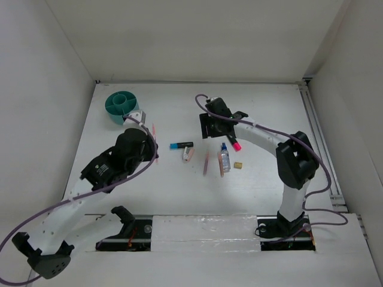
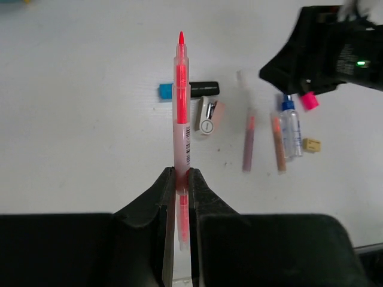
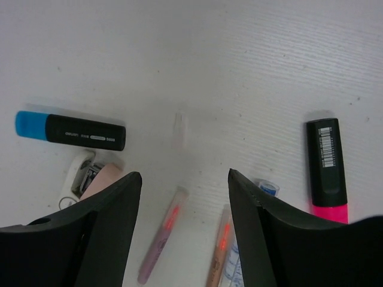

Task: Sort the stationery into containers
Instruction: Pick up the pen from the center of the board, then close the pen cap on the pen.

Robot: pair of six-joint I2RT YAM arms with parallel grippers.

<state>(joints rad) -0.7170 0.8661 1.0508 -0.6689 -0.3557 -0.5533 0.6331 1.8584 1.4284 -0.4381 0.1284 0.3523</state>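
My left gripper [image 2: 181, 179] is shut on a thin salmon-pink pen [image 2: 181, 113] and holds it above the table, near the round teal tub [image 1: 121, 106]; the pen also shows in the top view [image 1: 154, 142]. My right gripper [image 3: 184, 176] is open and empty above the other items. Below it lie two pens [image 3: 161, 239] [image 3: 218, 251]. A black marker with a blue end [image 3: 72, 131] and a pink-white stapler [image 3: 90, 176] lie to their left. A pink-ended black marker [image 3: 327, 170] lies to their right. The blue-capped bottle [image 1: 225, 157] and the tan block [image 1: 238, 165] lie beside the pens.
White walls close in the table on the left, back and right. A rail runs along the right edge [image 1: 317, 137]. A small clear cap-like piece [image 3: 179, 128] lies on the table beyond the two pens.
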